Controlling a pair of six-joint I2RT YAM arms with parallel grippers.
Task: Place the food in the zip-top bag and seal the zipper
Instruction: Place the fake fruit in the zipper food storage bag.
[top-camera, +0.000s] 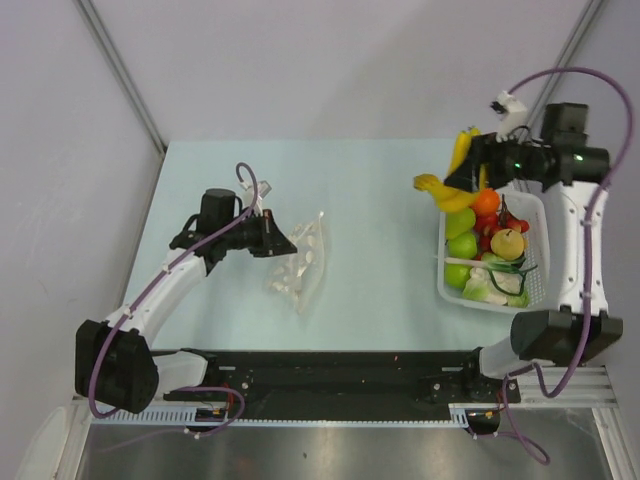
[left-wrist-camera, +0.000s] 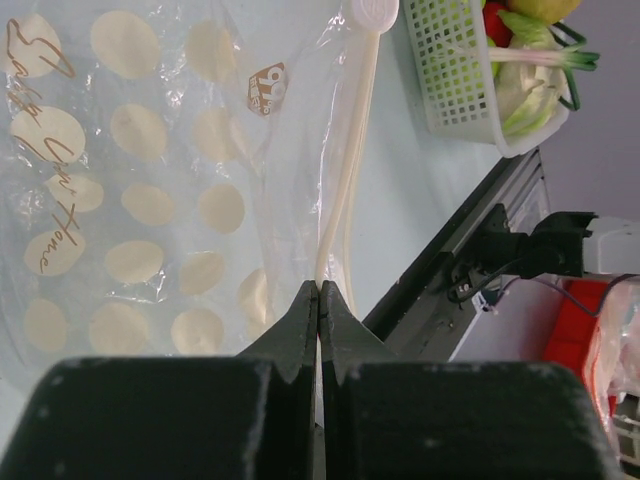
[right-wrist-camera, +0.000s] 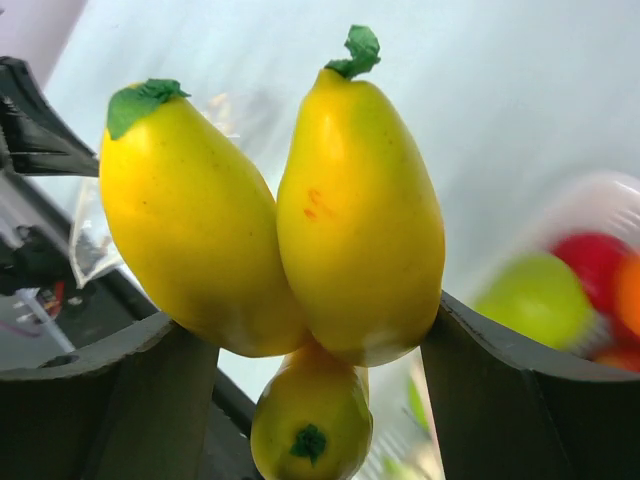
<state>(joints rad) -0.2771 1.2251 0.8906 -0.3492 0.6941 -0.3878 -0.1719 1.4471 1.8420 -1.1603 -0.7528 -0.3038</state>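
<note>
The clear zip-top bag (top-camera: 300, 262) with pale dots hangs over the table left of centre; it fills the left wrist view (left-wrist-camera: 150, 180). My left gripper (top-camera: 272, 238) is shut on the bag's whitish zipper strip (left-wrist-camera: 345, 180) at one end of the mouth. My right gripper (top-camera: 470, 168) is shut on a bunch of yellow toy bananas (top-camera: 450, 180), held in the air above the far left corner of the white basket (top-camera: 445, 282). The bananas fill the right wrist view (right-wrist-camera: 290, 220) between my fingers (right-wrist-camera: 500, 400). More food, orange (top-camera: 487, 201), green apples (top-camera: 462, 245) and greens, sits in the basket.
The white slotted basket stands at the table's right side and shows in the left wrist view (left-wrist-camera: 455, 75). The black rail (top-camera: 330, 375) with both arm bases runs along the near edge. Grey walls close the back and sides.
</note>
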